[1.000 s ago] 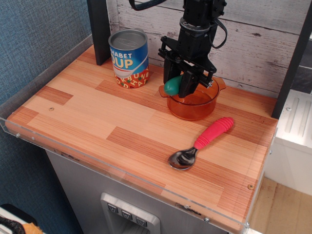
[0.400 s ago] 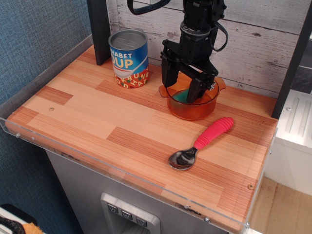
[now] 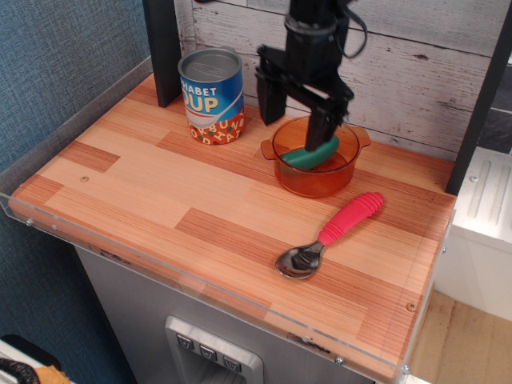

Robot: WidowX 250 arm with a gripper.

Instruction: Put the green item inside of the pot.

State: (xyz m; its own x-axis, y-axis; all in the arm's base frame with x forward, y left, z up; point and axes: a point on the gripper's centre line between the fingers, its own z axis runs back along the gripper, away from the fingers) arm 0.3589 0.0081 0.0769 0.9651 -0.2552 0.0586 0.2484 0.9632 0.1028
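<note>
The green item (image 3: 310,154) lies inside the pot (image 3: 315,166), slanted across the bowl with one rounded end near the left wall and the other raised toward the right, so it seems propped against the curved side instead of flat on the bottom; being about as long as the pot is wide, it has little room to settle any other way. The pot stands upright on the table (image 3: 160,200), toward the back, with the blue soup can (image 3: 211,94) well to its left and the pink-handled spoon (image 3: 330,234) in front of it, apart from both. The gripper (image 3: 298,96) hangs above the pot with its fingers (image 3: 272,90) spread wide, gripping nothing. One finger is over the pot's left rim, and the other reaches down on the right to just above the upper end of the green item; whether that tip touches it cannot be told from this view. The green item therefore sits below and between the fingers, resting on the pot, not on them. Judging from this, the placing looks done, and the wide spread suits a straight lift clear of the rim without snagging the pot or its small side handles.
</note>
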